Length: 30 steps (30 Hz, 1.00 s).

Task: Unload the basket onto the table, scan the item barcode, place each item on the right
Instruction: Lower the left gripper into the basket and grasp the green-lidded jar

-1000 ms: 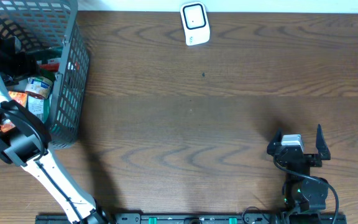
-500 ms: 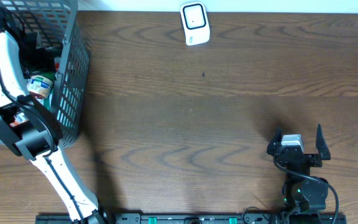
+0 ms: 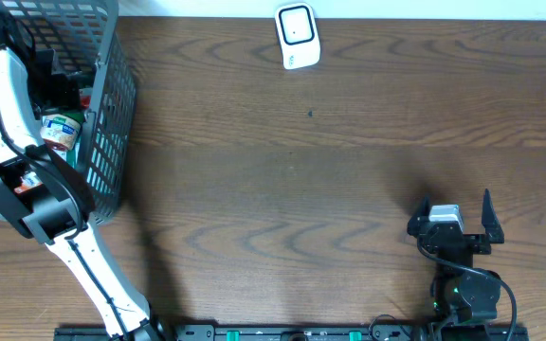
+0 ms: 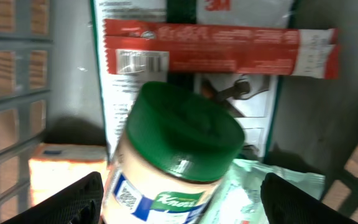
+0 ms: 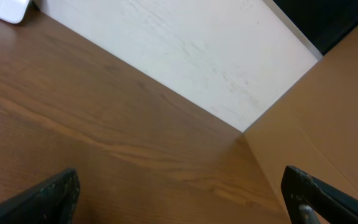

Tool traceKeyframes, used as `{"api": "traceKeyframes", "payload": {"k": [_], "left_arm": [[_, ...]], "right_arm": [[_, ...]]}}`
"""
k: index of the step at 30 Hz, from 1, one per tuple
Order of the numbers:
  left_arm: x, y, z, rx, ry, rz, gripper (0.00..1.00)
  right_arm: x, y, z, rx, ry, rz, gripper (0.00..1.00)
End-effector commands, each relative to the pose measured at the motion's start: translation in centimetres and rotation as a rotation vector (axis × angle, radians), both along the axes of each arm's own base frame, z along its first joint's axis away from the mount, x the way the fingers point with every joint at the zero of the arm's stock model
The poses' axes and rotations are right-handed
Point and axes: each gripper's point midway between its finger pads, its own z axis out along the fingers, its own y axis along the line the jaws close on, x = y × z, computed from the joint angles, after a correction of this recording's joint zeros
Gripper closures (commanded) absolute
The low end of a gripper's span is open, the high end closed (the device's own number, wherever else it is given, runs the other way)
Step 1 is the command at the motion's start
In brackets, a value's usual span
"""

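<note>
A Knorr jar with a green lid and cream contents lies tilted among goods in the grey basket. My left gripper is open, reaching into the basket, its black fingers standing on either side of the jar's body without closing on it. From overhead the jar shows beside my white left forearm. The white scanner sits at the table's far edge. My right gripper rests open near the front right, nothing between its fingers.
Behind the jar lie a red packet with a barcode, a white and green package, an orange box and a pale green pouch. Basket walls stand close on both sides. A pale wall rises beyond the table.
My left arm shifted a little in the basket; in the last half second it hardly moved. The right arm stayed still.
</note>
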Motion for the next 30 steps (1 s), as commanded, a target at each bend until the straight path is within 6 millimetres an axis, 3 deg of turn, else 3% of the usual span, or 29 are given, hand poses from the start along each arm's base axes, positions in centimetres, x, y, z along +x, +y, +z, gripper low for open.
{"api": "traceKeyframes", "payload": {"k": [1, 12, 15, 18, 25, 30], "left_arm": [[-1.1, 1.2, -2.0, 0.045, 0.081, 0.002, 0.18], [-3.2, 0.9, -7.1, 0.010, 0.165, -0.031, 0.19], [-3.0, 1.0, -7.0, 0.014, 0.154, -0.019, 0.32], [-2.5, 1.2, -5.7, 0.028, 0.124, -0.014, 0.49], [-1.0, 1.7, 0.1, 0.076, -0.024, 0.055, 0.50], [-1.1, 1.5, 5.8, 0.117, -0.148, 0.091, 0.53]], "right_arm": [[0.0, 0.0, -0.1, -0.011, 0.005, -0.002, 0.01], [0.0, 0.0, -0.1, -0.011, 0.005, -0.002, 0.01], [0.0, 0.0, -0.1, -0.011, 0.005, -0.002, 0.01], [0.0, 0.0, -0.1, -0.011, 0.005, -0.002, 0.01], [0.0, 0.0, -0.1, -0.011, 0.005, -0.002, 0.01], [0.0, 0.0, -0.1, -0.011, 0.005, -0.002, 0.01]]}}
